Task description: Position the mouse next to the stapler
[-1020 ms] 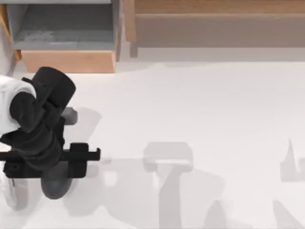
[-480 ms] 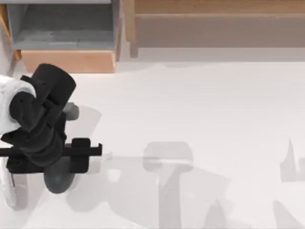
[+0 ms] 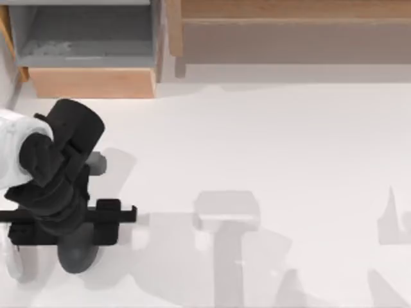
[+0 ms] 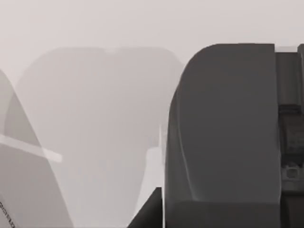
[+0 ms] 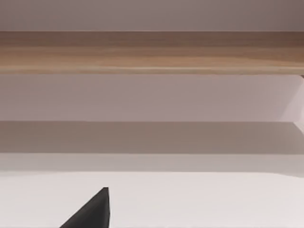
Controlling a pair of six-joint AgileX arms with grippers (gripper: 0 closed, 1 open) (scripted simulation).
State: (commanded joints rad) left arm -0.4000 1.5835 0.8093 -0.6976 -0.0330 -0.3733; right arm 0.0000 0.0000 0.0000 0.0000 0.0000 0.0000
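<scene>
**Left arm over mouse at lower left; stapler just beyond, at frame edge**

Top view: the left arm's black wrist and left gripper [image 3: 80, 224] sit at the lower left of the frame, directly over the mouse [image 3: 77, 253]. Only the mouse's lower rounded end, dark grey, pokes out beneath the gripper body. Whether it rests on the white table [image 3: 270, 147] or is lifted off it cannot be read from above.

The stapler [image 3: 19, 263] shows as a pale sliver at the far lower left, mostly under the arm, just beside the mouse on its left. Its long axis appears to run up-down in the frame, but too little is exposed to be sure.

Left wrist view: a large dark grey rounded mass [image 4: 223, 128] crowds the right half of the picture, close to the camera. Probably the mouse or a gripper part; cannot tell which. Finger state: cannot tell.

Key relation: the mouse lies straight below the left claw, with the stapler immediately to frame-left. Judgement: the left arm is plainly the nearer one, and any remaining travel is short and leftward; risk is nudging the stapler.

The right gripper [image 5: 90, 211] shows as a dark tip facing a wooden shelf [image 5: 152, 52], parked; finger state not readable.
</scene>
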